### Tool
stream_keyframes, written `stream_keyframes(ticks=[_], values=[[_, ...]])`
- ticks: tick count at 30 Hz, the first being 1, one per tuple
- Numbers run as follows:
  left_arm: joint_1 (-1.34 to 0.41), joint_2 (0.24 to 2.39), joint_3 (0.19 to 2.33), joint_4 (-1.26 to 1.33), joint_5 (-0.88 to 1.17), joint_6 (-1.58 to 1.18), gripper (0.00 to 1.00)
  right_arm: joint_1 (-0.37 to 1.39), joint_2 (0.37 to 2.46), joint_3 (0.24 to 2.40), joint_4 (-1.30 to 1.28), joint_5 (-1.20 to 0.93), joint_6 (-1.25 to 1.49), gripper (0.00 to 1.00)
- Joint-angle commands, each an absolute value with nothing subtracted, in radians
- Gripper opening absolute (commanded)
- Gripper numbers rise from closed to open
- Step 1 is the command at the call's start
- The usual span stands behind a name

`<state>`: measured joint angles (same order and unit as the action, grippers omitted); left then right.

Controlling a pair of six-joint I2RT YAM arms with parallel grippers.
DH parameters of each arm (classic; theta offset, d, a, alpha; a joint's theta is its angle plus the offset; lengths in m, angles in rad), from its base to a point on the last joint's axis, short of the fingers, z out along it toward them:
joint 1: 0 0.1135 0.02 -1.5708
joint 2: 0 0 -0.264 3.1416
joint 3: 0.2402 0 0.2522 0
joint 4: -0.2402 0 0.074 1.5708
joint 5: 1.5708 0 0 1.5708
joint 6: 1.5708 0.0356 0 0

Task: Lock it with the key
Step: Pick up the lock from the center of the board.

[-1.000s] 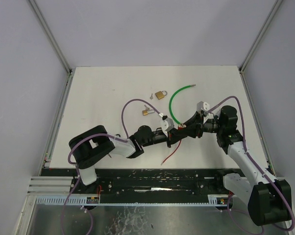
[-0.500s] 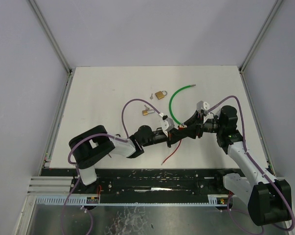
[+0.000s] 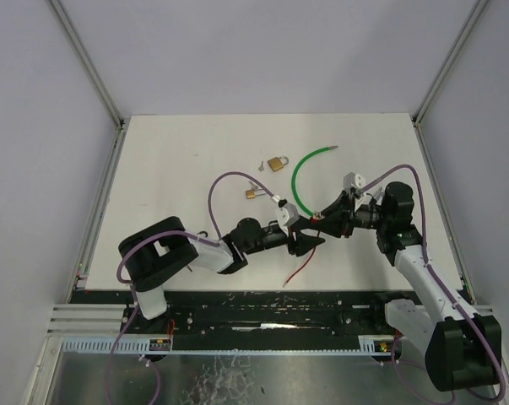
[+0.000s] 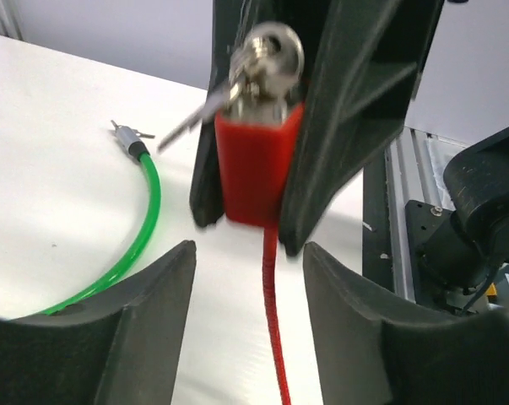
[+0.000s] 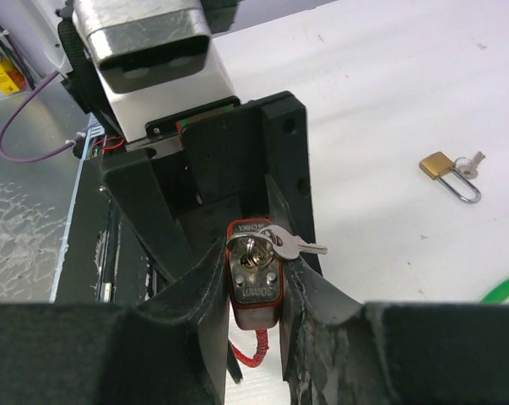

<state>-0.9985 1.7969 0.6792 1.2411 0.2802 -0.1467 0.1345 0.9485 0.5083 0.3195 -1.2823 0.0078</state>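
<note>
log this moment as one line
left hand: open | right hand: holds red lock | key: in red lock

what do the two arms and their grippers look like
Both arms mix black joint housings with white links. The left arm and right arm each carry a looping purple cable. The left gripper and right gripper have black curved fingers, with a pale camera block behind each.

Left tool (image 4: 247,253) agape, right tool (image 5: 256,283) clenched.
</note>
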Motion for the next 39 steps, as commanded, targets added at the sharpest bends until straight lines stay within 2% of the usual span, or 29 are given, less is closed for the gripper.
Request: stream_keyframes(ticks=[1, 5, 8, 12, 18, 22, 23, 27, 31, 39], values=[[-0.993, 1.765, 0.613, 1.411, 0.215, -0.161, 0.63, 0.085, 0.927, 0.586, 0.308, -1.308, 0.040, 0.00], [-0.988, 1.732, 0.542, 1.498, 0.172, -0.182, 0.77, 0.031, 0.919, 0.606, 0.309, -1.285, 0.093, 0.00], [-0.984, 1.680, 0.481, 1.536, 0.144, -0.221, 0.79, -0.013, 0.898, 0.614, 0.331, -1.254, 0.151, 0.00], [-0.979, 1.566, 0.384, 1.532, 0.080, -0.350, 0.78, -0.061, 0.871, 0.613, 0.369, -1.226, 0.223, 0.00], [-0.970, 1.465, 0.354, 1.398, 0.025, -0.726, 0.76, -0.112, 0.856, 0.599, 0.479, -1.220, 0.345, 0.00], [-0.970, 1.528, 0.377, 1.338, -0.006, -1.031, 0.70, -0.133, 0.851, 0.597, 0.505, -1.218, 0.378, 0.00], [-0.971, 1.555, 0.383, 1.342, 0.004, -1.092, 0.66, -0.139, 0.851, 0.597, 0.505, -1.218, 0.380, 0.00], [-0.983, 1.684, 0.401, 1.407, 0.046, -1.288, 0.60, -0.161, 0.846, 0.596, 0.503, -1.194, 0.396, 0.00], [-1.030, 1.763, 0.375, 1.501, -0.053, -1.368, 0.58, -0.170, 0.839, 0.583, 0.511, -1.149, 0.418, 0.00], [-1.144, 1.689, 0.377, 1.325, -0.349, -1.307, 0.61, -0.172, 0.834, 0.552, 0.564, -1.099, 0.490, 0.00]])
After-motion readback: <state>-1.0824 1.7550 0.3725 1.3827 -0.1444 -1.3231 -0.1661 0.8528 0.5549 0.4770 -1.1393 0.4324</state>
